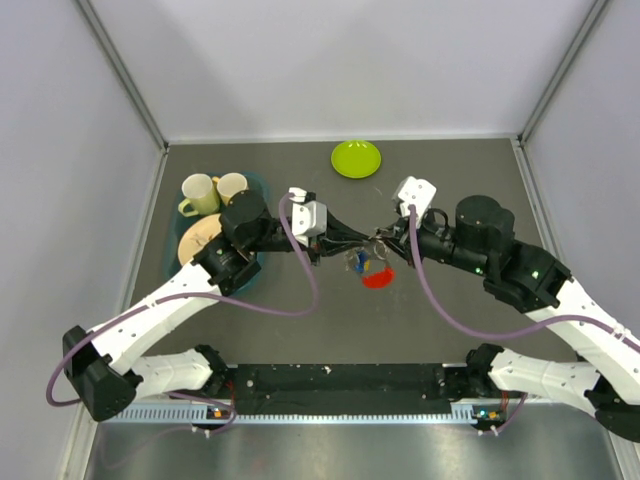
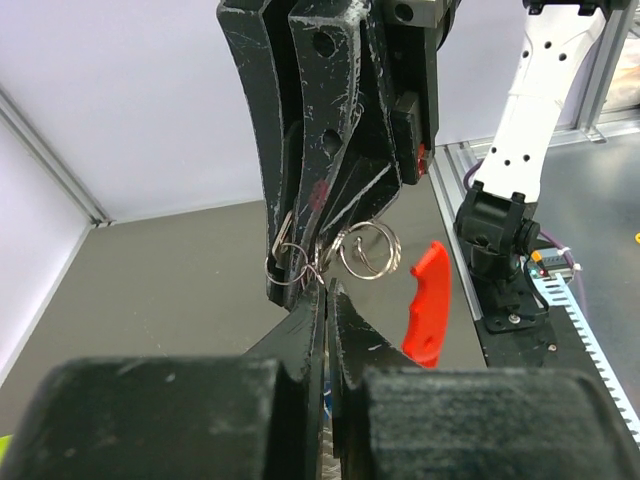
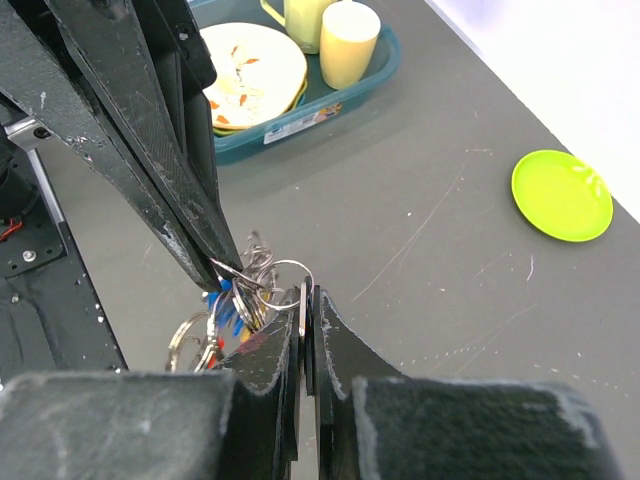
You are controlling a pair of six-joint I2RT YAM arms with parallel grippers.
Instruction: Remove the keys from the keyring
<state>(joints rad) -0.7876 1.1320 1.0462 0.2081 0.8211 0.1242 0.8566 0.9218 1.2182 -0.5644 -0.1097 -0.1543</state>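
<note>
Right up against the lens in each wrist view are that hand's own black fingers. The left hand (image 2: 327, 289) and the right hand (image 3: 305, 293) meet tip to tip above the middle of the table (image 1: 300, 330). Both are squeezed fully shut, and each looks to be nipping the thin wire of the keyring (image 2: 368, 250). It's really a tangle of silver loops strung between the two hands. I see at least three loops, but can't get an exact count.

There are three coloured keys I can pick out. One red key (image 2: 428, 305) dangles just beside the loops under the right hand. One blue key (image 3: 224, 306) and one yellow key are tucked in the bunch right at the fingertips. Can't tell if any of them touches the table.

The surface is dark grey, matte and scuffed with fine scratches. The room is plain pale walls (image 1: 60, 150) with metal framing in the corners.

On the outer side of the left hand sits one teal tray (image 3: 300, 118). It holds two pale yellow cups (image 1: 198, 193) and a stack of plates, the top one flower-patterned. Past both hands, toward the back wall, there's one lime-green dish (image 1: 356, 158).
</note>
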